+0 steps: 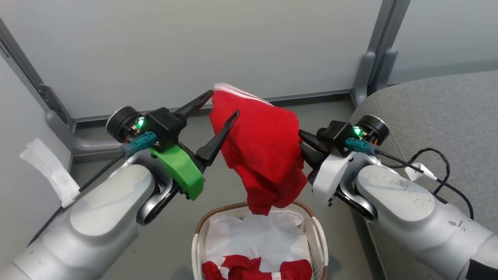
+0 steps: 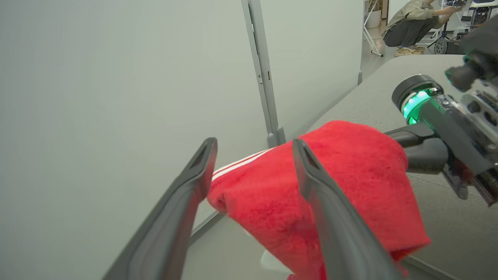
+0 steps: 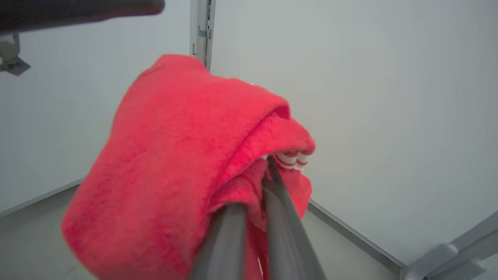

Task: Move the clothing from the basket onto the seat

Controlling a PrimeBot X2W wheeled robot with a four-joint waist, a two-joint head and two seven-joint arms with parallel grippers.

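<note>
— Right gripper (image 1: 305, 149) status? Quick pls.
— Fingers (image 3: 280, 221) pressed together, pinching a fold of the red garment (image 1: 260, 151) at its 3 o'clock side in head view. In the right wrist view both run side by side into the cloth, w/ white-striped trim right at the tips.
— Garment vs basket?
— Hanging in the air at 12 o'clock above the basket (image 1: 317, 233), lowest corner in line w/ the far rim. Seat (image 1: 439, 112) is at 2 o'clock, apart from the cloth.
— Materials?
— Garment: soft, fleecy, crumpled into a loose bundle, white stripes on the top edge. Basket: white perforated plastic, brown woven rim, white liner (image 1: 256, 233) inside, second red garment (image 1: 253, 268) w/ white bands at its 6 o'clock end. Seat: grey fabric upholstery, rounded edge.
— Left gripper (image 1: 223, 103)?
— Spread wide at the garment's 9 o'clock, gripping nothing (upper tip is by the striped edge, lower finger crosses in front of the cloth; can't tell if they touch).
</note>
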